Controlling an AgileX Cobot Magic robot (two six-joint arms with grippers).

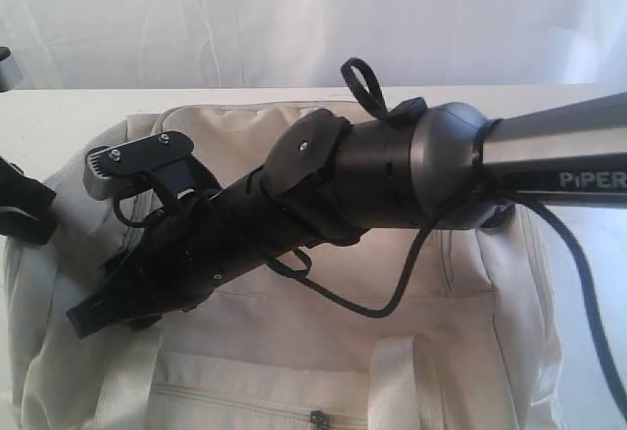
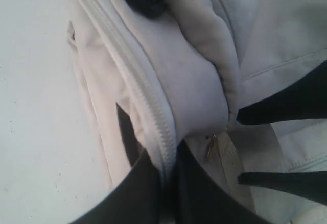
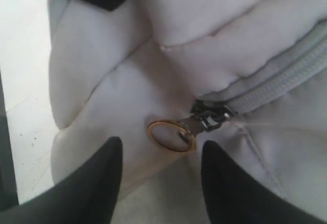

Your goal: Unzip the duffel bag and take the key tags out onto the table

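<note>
The cream-beige duffel bag (image 1: 323,352) fills the near part of the table (image 1: 59,117). Its grey top zipper (image 3: 276,81) is closed. A dark slider (image 3: 209,117) carries a gold ring pull (image 3: 171,134) lying flat on the fabric. My right gripper (image 3: 161,155) is open, its black fingertips either side of the ring and just short of it. My left gripper (image 2: 168,165) is shut on a fold of the bag along the zipper band (image 2: 127,76). In the exterior view the right arm (image 1: 392,175) reaches across the bag to its left end. The key tags are hidden.
A white curtain (image 1: 294,19) hangs behind the table. Bare tabletop (image 2: 36,106) lies beside the bag's end. A front pocket zipper (image 1: 313,415) and white webbing handles (image 1: 402,381) face the near edge. A black cable (image 1: 392,293) droops from the right arm over the bag.
</note>
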